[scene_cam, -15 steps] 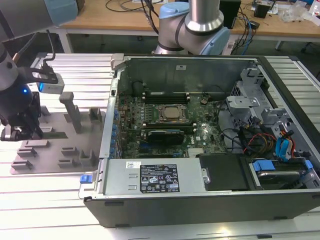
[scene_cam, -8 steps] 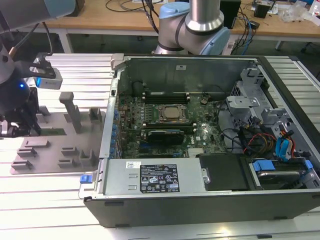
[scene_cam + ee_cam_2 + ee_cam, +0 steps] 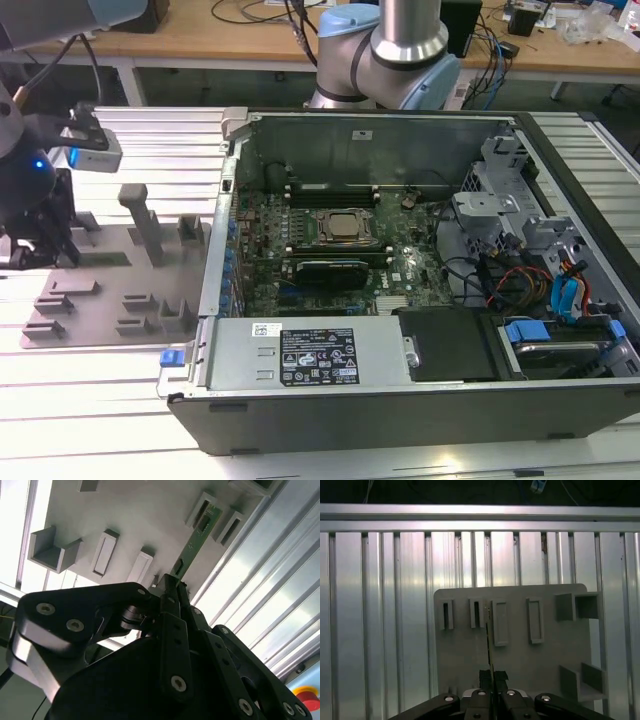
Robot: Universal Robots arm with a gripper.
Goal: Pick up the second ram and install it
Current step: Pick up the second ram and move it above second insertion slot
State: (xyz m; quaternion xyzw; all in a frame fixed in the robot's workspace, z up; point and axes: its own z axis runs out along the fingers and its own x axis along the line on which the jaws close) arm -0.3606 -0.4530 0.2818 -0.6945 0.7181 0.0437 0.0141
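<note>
My gripper [image 3: 170,584] is shut on the second ram [image 3: 197,537], a thin green board held by one end. In the first wrist view the ram [image 3: 488,640] shows edge-on as a thin dark line rising from the gripper [image 3: 492,676]. Its far end points at the narrow slot blocks [image 3: 476,614] of the grey holder plate [image 3: 520,670]. I cannot tell whether it touches them. In the exterior view the gripper [image 3: 42,245] hangs over the holder plate [image 3: 110,285] at the exterior view's left, well apart from the open computer case [image 3: 400,250].
Inside the case the motherboard holds a CPU socket [image 3: 340,226], memory slots [image 3: 330,190] behind it and a black block [image 3: 330,270] in front. Grey posts [image 3: 145,225] stand on the holder plate. The case wall [image 3: 225,230] rises between plate and board. Cables and drive bays [image 3: 540,280] fill the case's right side.
</note>
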